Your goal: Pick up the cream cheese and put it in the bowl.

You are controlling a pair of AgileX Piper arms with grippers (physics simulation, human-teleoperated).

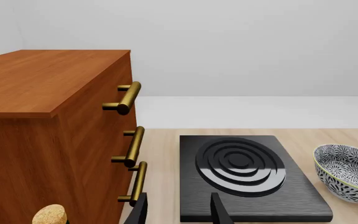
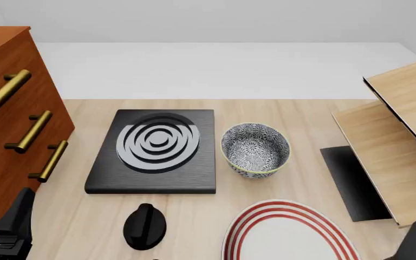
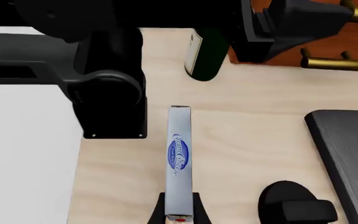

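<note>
**Right tool clamped on the cream cheese**

In the right wrist view the right tool [image 3: 179,205] grips the near end of the cream cheese [image 3: 179,158], its blue logo showing, the carton above the bench [image 3: 241,140]. The bowl [image 2: 255,149] sits just right of the black hob [image 2: 157,151] (red-ringed plate [image 2: 287,233] nearer). The left tool [image 1: 179,210] has its fingers apart, holding nothing.

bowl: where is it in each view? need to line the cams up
Left wrist: bowl at the picture's edge, partly cut off, beside the black stove plate.
Front: bowl mid-table, just right of the stove plate.
Right wrist: not in view.
Shared landmark: the stove plate, whose corner shows in the right wrist view too.
</note>
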